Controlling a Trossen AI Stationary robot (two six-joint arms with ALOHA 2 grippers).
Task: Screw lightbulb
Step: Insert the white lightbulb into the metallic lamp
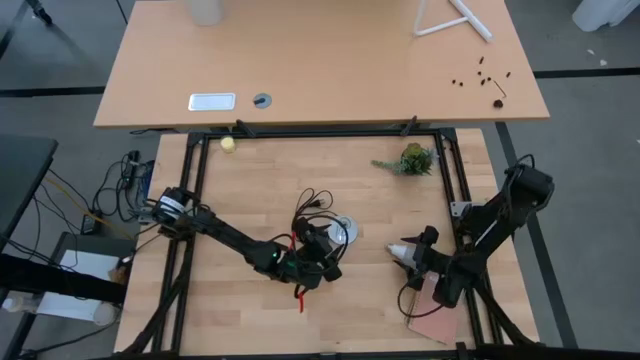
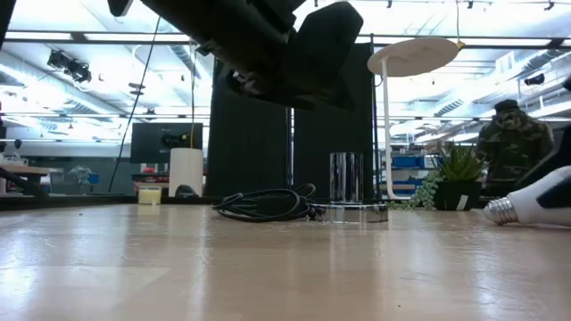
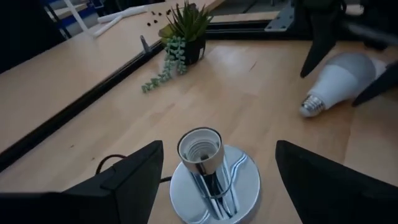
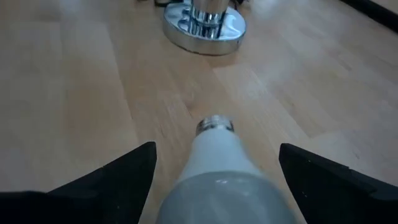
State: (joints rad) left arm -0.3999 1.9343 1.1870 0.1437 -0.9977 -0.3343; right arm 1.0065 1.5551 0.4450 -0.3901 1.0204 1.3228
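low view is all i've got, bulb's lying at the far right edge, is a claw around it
Observer: Yes. In the right wrist view the right claw straddles the lightbulb, fingers open on either side.
Operator: which way does its screw base point
Observer: Toward the socket, which stands on its chrome disc straight ahead of the bulb.
Operator: and the left claw
Observer: The left claw is open, raised well above the table, and the socket mouth faces up, empty.

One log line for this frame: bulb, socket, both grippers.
lightbulb: lying on table, between open right gripper jaws | socket: empty, upright | left gripper: open, raised above socket height
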